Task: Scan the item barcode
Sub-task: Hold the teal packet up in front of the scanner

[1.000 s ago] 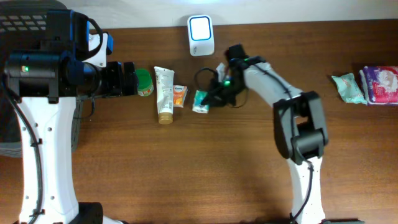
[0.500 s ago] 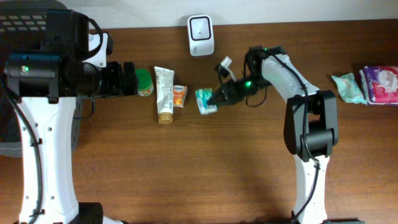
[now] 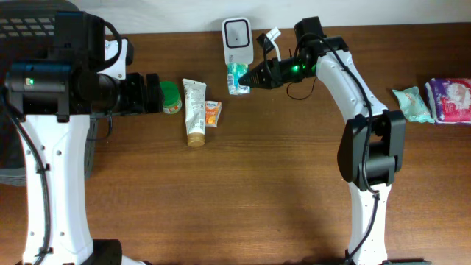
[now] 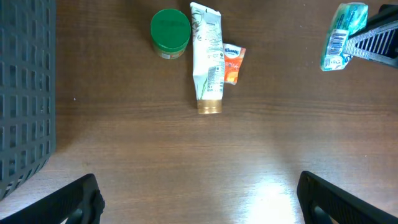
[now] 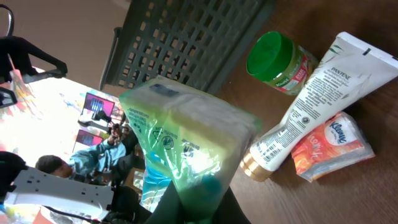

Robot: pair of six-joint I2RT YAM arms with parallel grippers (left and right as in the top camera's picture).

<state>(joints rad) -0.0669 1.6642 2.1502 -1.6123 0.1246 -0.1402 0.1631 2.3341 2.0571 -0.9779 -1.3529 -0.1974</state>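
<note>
2 white arms (image 3: 55,169) w/ black joint housings (image 3: 62,94), green LEDs (image 3: 30,82), black fingers (image 4: 68,202).

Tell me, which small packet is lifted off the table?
The teal-green plastic packet, gripped by the right pincer near the white scanner; the small orange packet lies on the brown wooden table.

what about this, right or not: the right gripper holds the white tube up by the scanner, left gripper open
Not quite. The right gripper holds the green packet up by the scanner; the white tube lies on the table. The overhead view shows it. The left gripper is open.
</note>
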